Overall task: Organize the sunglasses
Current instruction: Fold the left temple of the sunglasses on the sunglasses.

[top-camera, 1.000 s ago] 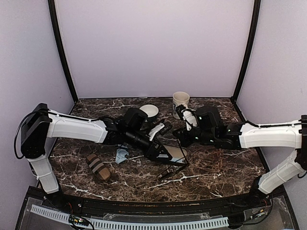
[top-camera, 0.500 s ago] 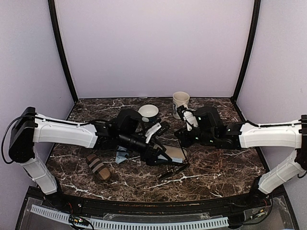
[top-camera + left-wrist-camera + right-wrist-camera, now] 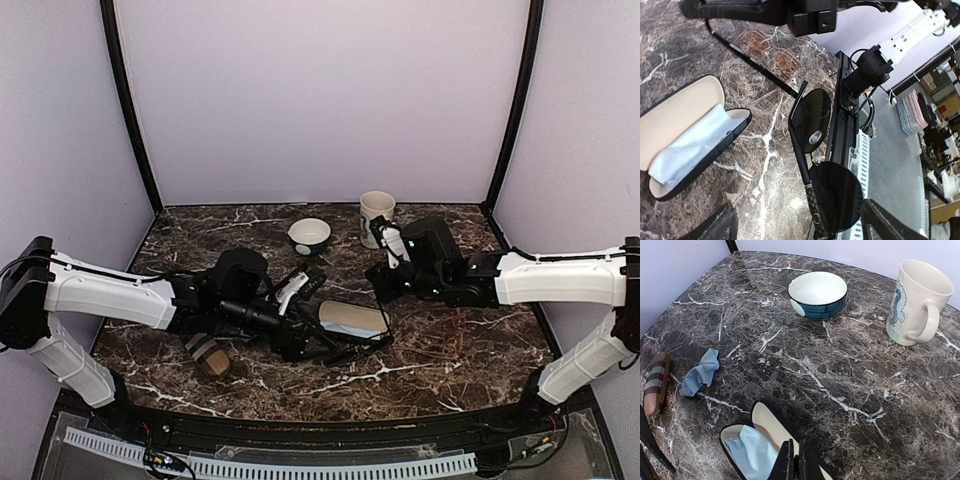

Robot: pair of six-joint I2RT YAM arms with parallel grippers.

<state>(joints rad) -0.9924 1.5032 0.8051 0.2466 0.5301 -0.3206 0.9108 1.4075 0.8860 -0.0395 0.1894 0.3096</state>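
- The sunglasses are hanging above the dark marble surface, held by one temple in the right tool, between the spread fingers of the left tool; their two dark lenses are facing the left wrist camera.
- The left tool is standing wide apart, one finger on each side of the sunglasses, and neither finger is visibly pressing on the frame.
- The black checkered case is lying open just beside the sunglasses, with a strip of bare surface showing between them; from above, the glasses are hanging at the case's near side.
- A folded light blue cloth is resting inside the open case, on its pale lining.
- The right tool is hanging over the case's edge with its fingers closed on one temple of the sunglasses.
- A second blue cloth is lying crumpled on the surface, near the closed brown striped case.
- A blue-and-white bowl and a cream mug are standing upright towards the back, well apart from the case.
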